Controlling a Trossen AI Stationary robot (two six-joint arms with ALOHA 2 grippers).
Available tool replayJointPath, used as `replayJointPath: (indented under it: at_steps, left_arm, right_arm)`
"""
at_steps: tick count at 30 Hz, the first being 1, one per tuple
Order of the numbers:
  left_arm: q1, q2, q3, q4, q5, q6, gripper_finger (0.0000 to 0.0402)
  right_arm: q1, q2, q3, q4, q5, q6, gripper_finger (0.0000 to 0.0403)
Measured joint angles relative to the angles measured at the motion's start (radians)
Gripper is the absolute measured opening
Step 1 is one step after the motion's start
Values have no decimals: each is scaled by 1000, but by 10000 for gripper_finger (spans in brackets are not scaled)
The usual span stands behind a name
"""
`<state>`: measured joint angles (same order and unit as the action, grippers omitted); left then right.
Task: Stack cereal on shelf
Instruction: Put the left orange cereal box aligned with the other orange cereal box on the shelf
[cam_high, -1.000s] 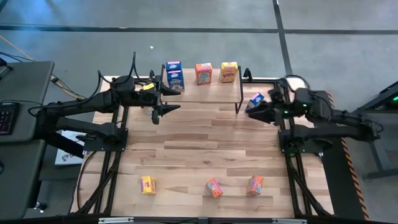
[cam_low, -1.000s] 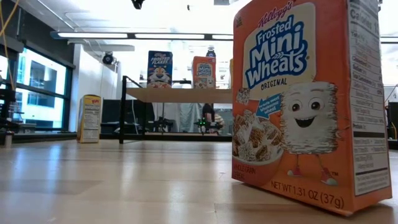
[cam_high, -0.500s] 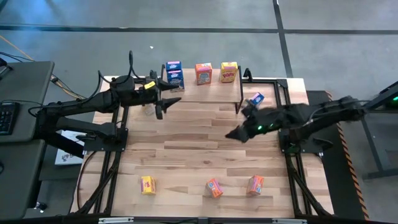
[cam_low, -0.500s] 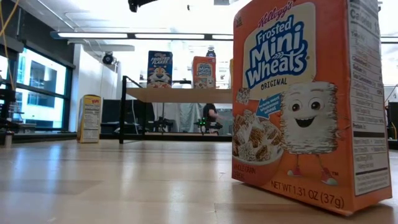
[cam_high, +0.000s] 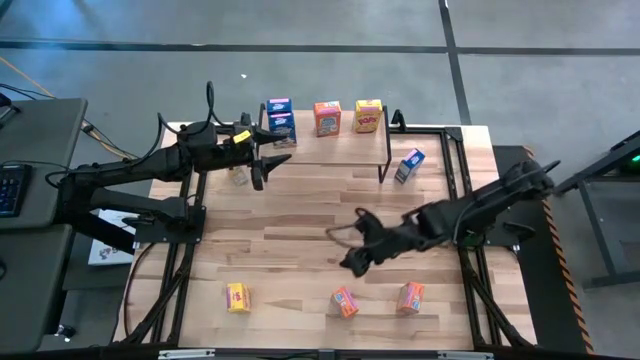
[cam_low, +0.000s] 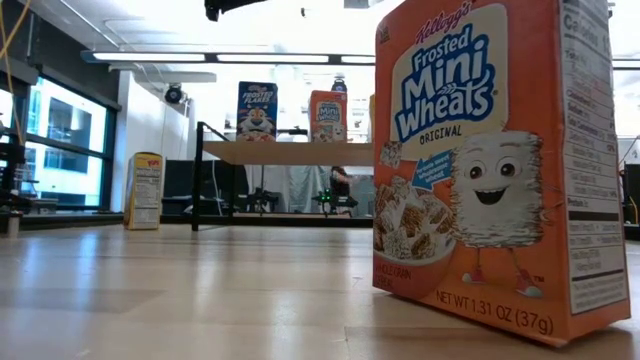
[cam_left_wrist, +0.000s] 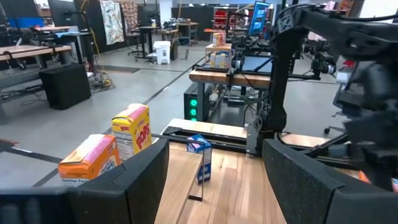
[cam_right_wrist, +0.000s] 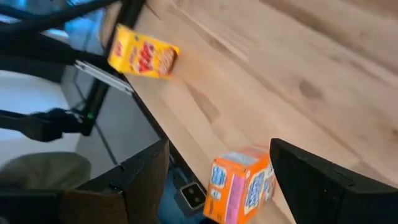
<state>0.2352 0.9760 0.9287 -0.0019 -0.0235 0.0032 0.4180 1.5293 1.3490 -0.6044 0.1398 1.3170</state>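
Observation:
The shelf (cam_high: 330, 140) stands at the table's far edge and carries two blue cereal boxes (cam_high: 281, 118), an orange one (cam_high: 327, 118) and a yellow one (cam_high: 368, 115). A third blue box (cam_high: 410, 165) stands on the table by the shelf's right end. A yellow box (cam_high: 238, 297) and two orange boxes (cam_high: 344, 301) (cam_high: 411, 297) sit along the near edge. My right gripper (cam_high: 352, 250) hovers open over the table's middle; its wrist view shows an orange box (cam_right_wrist: 242, 186) ahead between the fingers. My left gripper (cam_high: 263, 165) waits open at the shelf's left end.
Another yellow box (cam_low: 146, 190) stands on the table left of the shelf's left leg. The low view is largely filled by a near orange box (cam_low: 480, 170). Dark frame rails (cam_high: 460, 190) run along both table sides. Bare wood lies between shelf and near row.
My right arm has swung from beside the blue box at the shelf's right end toward the near edge and the table's left, reaching out over the middle toward the orange boxes. The blue box stays standing. My left gripper has shifted slightly toward the far edge.

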Motion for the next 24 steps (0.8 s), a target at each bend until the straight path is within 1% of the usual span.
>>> replayJointPath:
  at_steps: [8,13,18,24]
  left_arm:
    - [0,0,0,0,0,0,251]
    - [0,0,0,1,0,0,251]
    - [0,0,0,7,0,0,251]
    - [0,0,0,7,0,0,251]
  right_arm:
    - [62,171,195,-221,18,73,273]
    - [84,263,283,-271,6,70,273]
    - [89,324,312,-297,-38,35,273]
    - [95,336,312,-293,-30,45,273]
